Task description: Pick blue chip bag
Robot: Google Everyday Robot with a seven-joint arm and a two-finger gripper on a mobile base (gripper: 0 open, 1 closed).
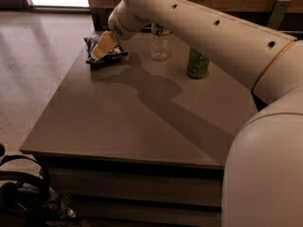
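Observation:
The blue chip bag (112,54) is a small crinkled navy bag lying at the far left corner of the grey table (118,122). My gripper (99,53) has pale yellowish fingers and is above the bag's left part, covering its middle. My large white arm reaches in from the right across the back of the table.
A clear water bottle (160,44) stands at the back middle of the table. A green soda can (197,63) stands to its right, partly behind my arm. Cables and dark gear (23,193) lie on the floor at the lower left. The table's left edge borders open floor.

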